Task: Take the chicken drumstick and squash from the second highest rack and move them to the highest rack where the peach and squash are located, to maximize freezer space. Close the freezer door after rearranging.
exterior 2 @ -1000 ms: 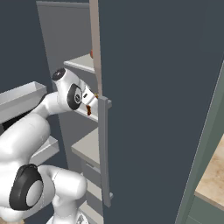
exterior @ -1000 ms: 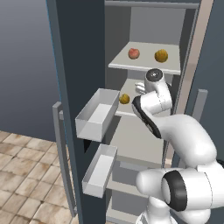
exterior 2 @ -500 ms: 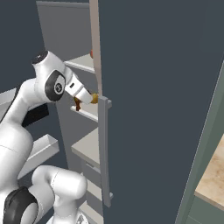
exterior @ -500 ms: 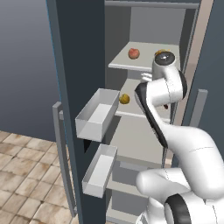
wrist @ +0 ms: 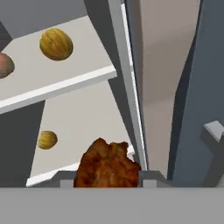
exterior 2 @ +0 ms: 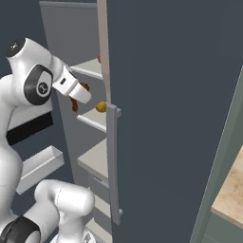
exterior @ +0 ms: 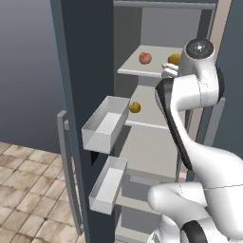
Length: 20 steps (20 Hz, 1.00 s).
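Your hand (wrist: 107, 186) is pinching the drumstick (wrist: 107, 165), lifted off its rack and not yet on the top rack (wrist: 65, 83) just above and ahead. There the peach (wrist: 4, 65) and one squash (wrist: 56, 43) wait. The other squash (wrist: 47, 139) sits below on the second rack; the door (exterior 2: 171, 114) stands open.

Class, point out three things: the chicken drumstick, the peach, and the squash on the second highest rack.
chicken drumstick (wrist: 108, 164), hand view, middle of its browned meat.
peach (exterior: 145, 58), left base view, centre of its red skin.
squash on the second highest rack (exterior: 135, 107), left base view, its yellow middle.
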### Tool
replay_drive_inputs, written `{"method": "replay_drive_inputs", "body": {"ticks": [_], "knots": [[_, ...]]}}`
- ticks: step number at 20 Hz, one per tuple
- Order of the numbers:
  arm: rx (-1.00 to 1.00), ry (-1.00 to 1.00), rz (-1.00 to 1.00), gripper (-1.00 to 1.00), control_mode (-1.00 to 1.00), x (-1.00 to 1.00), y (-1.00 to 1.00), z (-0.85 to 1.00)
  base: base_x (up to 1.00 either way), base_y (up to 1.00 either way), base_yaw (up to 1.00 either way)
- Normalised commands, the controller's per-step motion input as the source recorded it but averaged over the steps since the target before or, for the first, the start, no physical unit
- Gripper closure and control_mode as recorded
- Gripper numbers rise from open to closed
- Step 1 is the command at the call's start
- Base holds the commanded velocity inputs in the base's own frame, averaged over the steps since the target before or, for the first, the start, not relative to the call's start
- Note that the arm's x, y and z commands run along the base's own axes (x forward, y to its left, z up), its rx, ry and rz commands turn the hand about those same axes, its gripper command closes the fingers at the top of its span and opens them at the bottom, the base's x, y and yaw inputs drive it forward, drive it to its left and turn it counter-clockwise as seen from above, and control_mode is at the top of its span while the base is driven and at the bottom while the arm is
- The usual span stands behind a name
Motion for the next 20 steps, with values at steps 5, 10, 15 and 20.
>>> {"method": "replay_drive_inputs", "body": {"ticks": [5,10,15,20], "knots": [[0.00,-0.06,0.00,1.00,-1.00,0.10,0.00,0.79,0.00,0.00,0.00],[0.00,0.00,0.00,1.00,-1.00,0.45,0.00,0.35,0.00,0.00,0.00],[0.00,0.04,0.00,1.00,-1.00,0.61,0.00,-0.02,0.00,0.00,0.00],[0.00,0.00,0.00,1.00,-1.00,0.64,0.00,-0.26,0.00,0.00,0.00]]}}
